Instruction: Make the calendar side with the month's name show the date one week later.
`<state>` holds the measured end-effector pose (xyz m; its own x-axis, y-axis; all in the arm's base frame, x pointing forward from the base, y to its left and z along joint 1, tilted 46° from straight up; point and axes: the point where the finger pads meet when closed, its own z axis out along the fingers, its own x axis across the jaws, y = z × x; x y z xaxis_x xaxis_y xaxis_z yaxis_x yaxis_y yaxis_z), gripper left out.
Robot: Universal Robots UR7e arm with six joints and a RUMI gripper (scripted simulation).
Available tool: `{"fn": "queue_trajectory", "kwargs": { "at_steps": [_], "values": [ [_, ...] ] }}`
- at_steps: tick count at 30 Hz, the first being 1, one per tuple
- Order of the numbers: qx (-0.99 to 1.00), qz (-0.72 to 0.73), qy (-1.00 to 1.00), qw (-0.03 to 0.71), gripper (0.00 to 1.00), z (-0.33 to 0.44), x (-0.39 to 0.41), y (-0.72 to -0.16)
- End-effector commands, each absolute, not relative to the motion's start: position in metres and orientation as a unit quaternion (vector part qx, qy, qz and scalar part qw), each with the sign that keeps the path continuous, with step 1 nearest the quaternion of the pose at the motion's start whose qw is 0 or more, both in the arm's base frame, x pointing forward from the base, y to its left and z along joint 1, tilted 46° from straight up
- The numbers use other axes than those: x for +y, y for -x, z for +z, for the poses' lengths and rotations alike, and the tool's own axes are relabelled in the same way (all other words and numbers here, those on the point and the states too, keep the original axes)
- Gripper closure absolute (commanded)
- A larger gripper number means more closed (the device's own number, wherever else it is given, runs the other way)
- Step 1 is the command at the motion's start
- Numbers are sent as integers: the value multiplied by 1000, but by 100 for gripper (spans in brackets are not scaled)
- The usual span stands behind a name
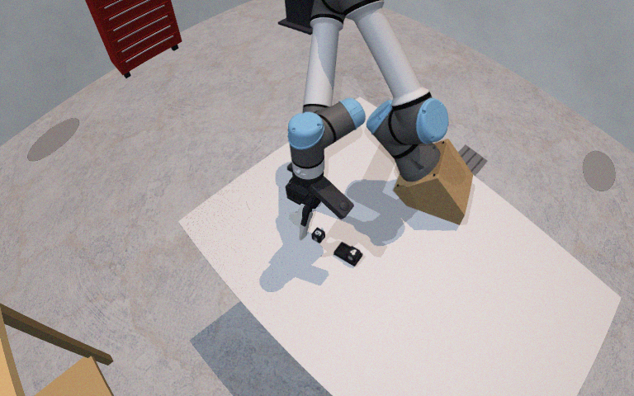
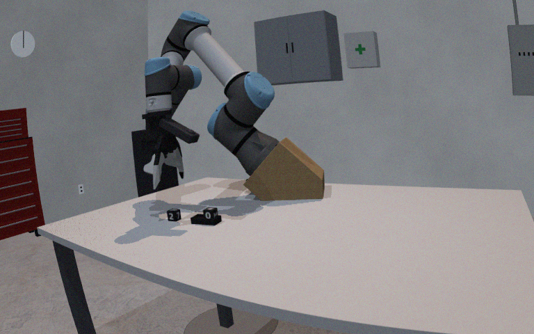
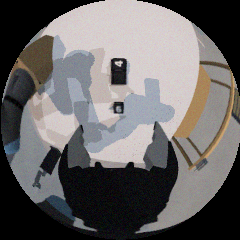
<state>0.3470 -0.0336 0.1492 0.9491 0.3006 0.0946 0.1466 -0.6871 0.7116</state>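
Observation:
A low black tray [image 1: 341, 249] [image 2: 197, 220] [image 3: 118, 78] lies on the white table [image 1: 420, 303]. One black cube [image 1: 353, 252] [image 2: 210, 213] [image 3: 118, 63] sits in one end of it, with a 4 on top and a 0 on the side towards the exterior camera. The other black cube [image 1: 318, 234] [image 2: 173, 215] [image 3: 118, 107] stands on the table just beside the tray, showing a 2 on its side. My gripper [image 1: 303, 226] [image 2: 168, 177] [image 3: 117, 124] is open and empty. It points down and hangs above the table, close beside the loose cube.
The arm's wooden wedge base [image 1: 439, 186] [image 2: 287, 173] stands on the table behind the tray. A red drawer cabinet [image 1: 135, 27] [image 2: 15, 173] stands off the table. A wooden frame [image 1: 60, 373] [image 3: 200, 110] is on the floor.

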Motion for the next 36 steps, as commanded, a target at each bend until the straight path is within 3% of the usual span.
{"fn": "queue_trajectory", "kwargs": {
  "at_steps": [1,8,9,36],
  "values": [
    [97,111,-915,374,0,150,-34,-348],
    [93,113,-916,374,0,150,-34,-348],
    [93,113,-916,374,72,150,-34,-348],
    [93,113,-916,374,72,150,-34,-348]
  ]
}}
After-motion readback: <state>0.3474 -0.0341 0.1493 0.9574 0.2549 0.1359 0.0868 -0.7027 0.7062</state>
